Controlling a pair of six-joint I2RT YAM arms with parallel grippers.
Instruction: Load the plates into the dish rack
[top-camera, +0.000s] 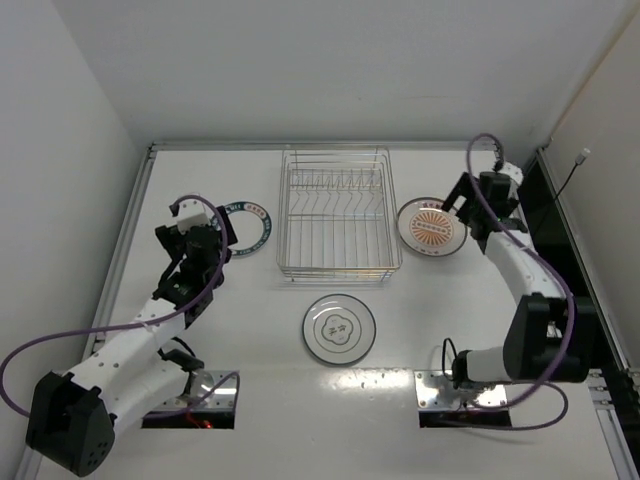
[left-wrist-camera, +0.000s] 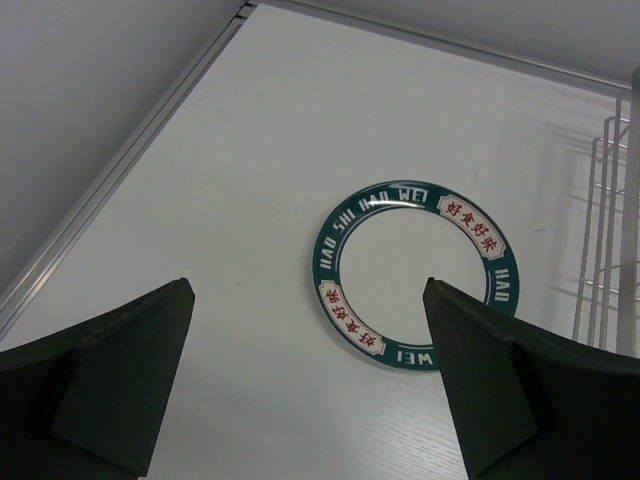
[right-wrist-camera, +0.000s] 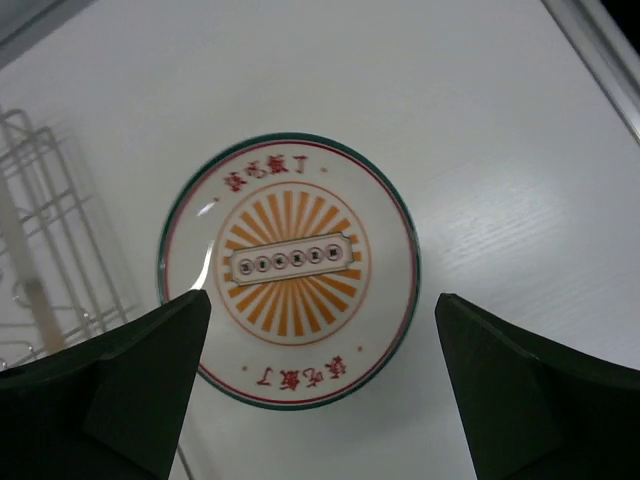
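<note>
Your left gripper (left-wrist-camera: 305, 290) stands spread wide with nothing between its fingers. It hovers over the green-rimmed plate (left-wrist-camera: 415, 275), which lies flat on the table (top-camera: 450, 320) at centre-right of the left wrist view, just left of the dish rack (top-camera: 338, 215). Your right gripper (right-wrist-camera: 322, 298) is likewise spread and empty above the orange sunburst plate (right-wrist-camera: 288, 270), which lies flat in the middle of the right wrist view, just right of the rack. The grey-ringed plate (top-camera: 339, 329) sits below the rack in the overhead view, apart from both arms. The rack holds no plate yet.

Expect glazed ceramic: stiff, fairly heavy for these fingers, slippery, and likely to chip if dropped or knocked against the wire. Lying flat, each plate offers only its rim, so take it there, with one finger over the lip and one working under the edge, probably at the side nearest the gripper. Grip firmly, because a shallow pinch may let the plate swing or slide as you tilt it upright for the prongs
</note>
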